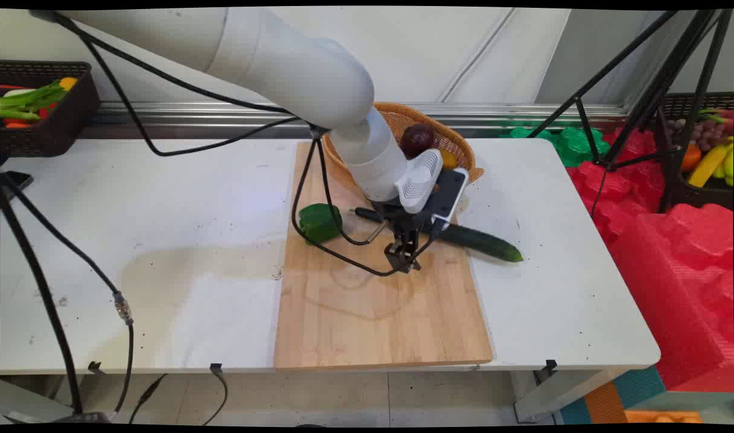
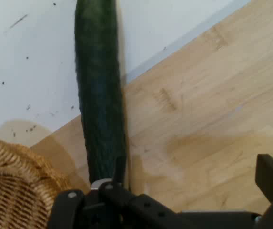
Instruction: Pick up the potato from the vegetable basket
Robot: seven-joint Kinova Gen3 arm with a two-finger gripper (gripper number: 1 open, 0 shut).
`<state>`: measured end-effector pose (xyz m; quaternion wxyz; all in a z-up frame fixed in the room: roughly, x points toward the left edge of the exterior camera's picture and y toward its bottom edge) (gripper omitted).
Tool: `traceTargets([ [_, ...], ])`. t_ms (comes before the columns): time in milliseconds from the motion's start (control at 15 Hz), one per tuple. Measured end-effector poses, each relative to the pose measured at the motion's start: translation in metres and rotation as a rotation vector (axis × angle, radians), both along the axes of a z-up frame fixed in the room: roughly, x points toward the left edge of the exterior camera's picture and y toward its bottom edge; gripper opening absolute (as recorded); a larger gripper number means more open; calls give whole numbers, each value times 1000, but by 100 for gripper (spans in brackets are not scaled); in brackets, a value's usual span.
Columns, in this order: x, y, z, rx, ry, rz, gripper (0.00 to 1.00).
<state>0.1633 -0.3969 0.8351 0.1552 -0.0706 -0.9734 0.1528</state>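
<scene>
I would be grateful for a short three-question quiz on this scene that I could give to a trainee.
1. True or false: the cucumber lies wholly on the cutting board.
2. Which thing sits at the board's left edge? A) green pepper B) banana C) cup
3. Is the gripper open or shut?

Key: 1 false, one end lies out on the table; 2 A; 3 open, with the fingers standing wide apart in the hand view.
</scene>
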Motion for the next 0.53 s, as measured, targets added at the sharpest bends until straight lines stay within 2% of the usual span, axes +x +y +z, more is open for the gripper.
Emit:
traceTargets([
  [333, 13, 15, 23, 4, 38, 44, 100],
  [533, 25, 28, 44, 5, 73, 94, 100],
])
